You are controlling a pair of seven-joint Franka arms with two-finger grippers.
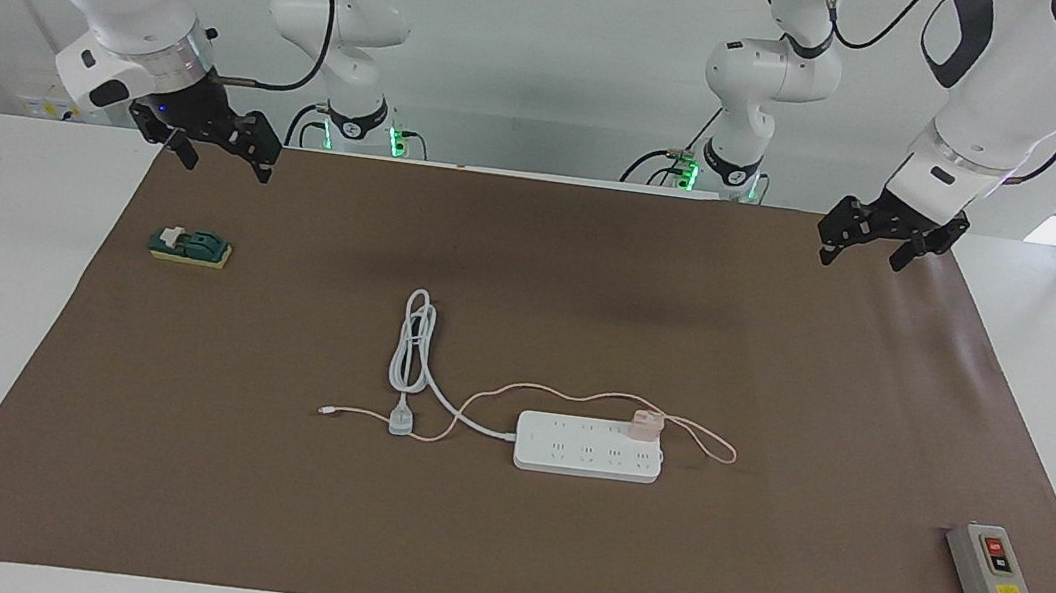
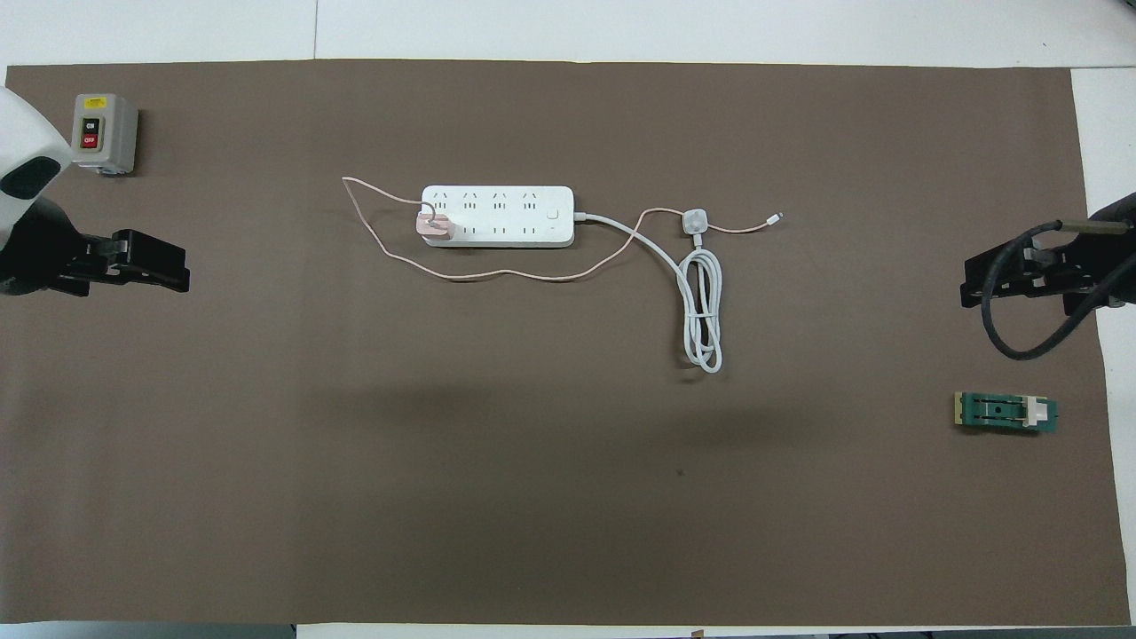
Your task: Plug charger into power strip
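The white power strip (image 1: 588, 448) (image 2: 497, 216) lies flat in the middle of the brown mat. The pale pink charger (image 1: 644, 424) (image 2: 435, 227) stands on the strip, in the row nearer to the robots, at the end toward the left arm. Its thin pink cable (image 1: 576, 395) (image 2: 497, 277) loops on the mat around the strip. My left gripper (image 1: 864, 247) (image 2: 169, 266) hangs open and empty over the mat's edge at the left arm's end. My right gripper (image 1: 225, 154) (image 2: 981, 286) hangs open and empty over the mat's edge at the right arm's end.
The strip's thick white cord (image 1: 411, 343) (image 2: 703, 311) lies coiled beside it and ends in a grey-white plug (image 1: 401, 420) (image 2: 695, 221). A grey switch box (image 1: 988, 567) (image 2: 104, 133) stands at the left arm's end. A small green device (image 1: 190, 247) (image 2: 1005, 413) lies below the right gripper.
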